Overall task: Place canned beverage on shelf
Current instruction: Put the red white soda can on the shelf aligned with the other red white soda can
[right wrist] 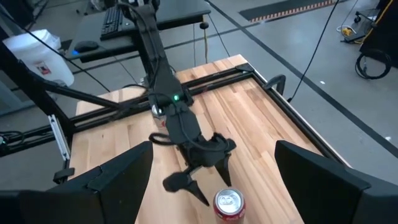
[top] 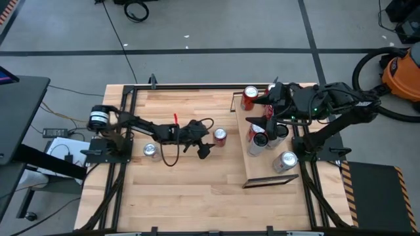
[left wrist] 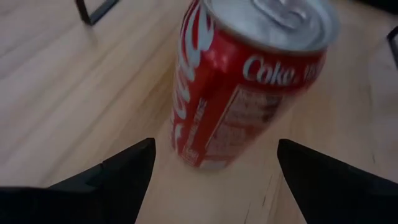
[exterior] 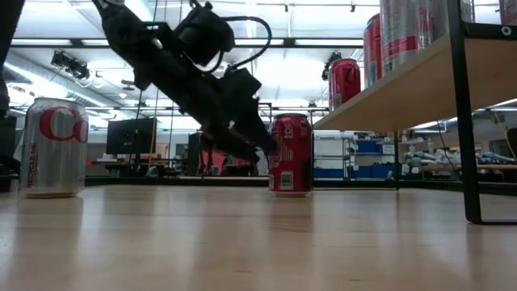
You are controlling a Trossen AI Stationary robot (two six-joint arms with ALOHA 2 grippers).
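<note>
Left hand stands wide open, empty, just short of the red can, which is upright on the table at nine o'clock of the shelf. Advise advancing until the can sits centred between the fingers (grip mid-body, level) before closing. Right hand, open and empty, waits above the shelf.

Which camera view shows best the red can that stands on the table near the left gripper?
The left wrist view: the red can fills it, upright between the open left gripper's fingers, untouched. The low view shows its side. The high view and right wrist view show mainly its top.
</note>
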